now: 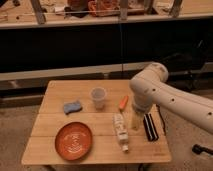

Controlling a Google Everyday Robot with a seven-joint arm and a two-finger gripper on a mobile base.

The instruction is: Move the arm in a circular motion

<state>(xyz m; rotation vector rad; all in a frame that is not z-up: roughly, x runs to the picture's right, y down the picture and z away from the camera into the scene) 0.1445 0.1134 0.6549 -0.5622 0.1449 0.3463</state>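
My cream-white arm point(172, 97) of thick rounded segments comes in from the right and bends down over the right part of the wooden table point(55, 127). Its narrow yellowish tip, the gripper point(135, 121), hangs well above the tabletop. It is between a white bottle point(119, 131) lying on its side and a black rectangular object point(150, 126). Nothing shows in the gripper.
On the table are an orange-red plate point(74, 140) at the front left, a blue sponge point(73, 106), a clear plastic cup point(98, 97) and an orange carrot-like item point(123, 103). A dark shelf and a cluttered counter run behind the table.
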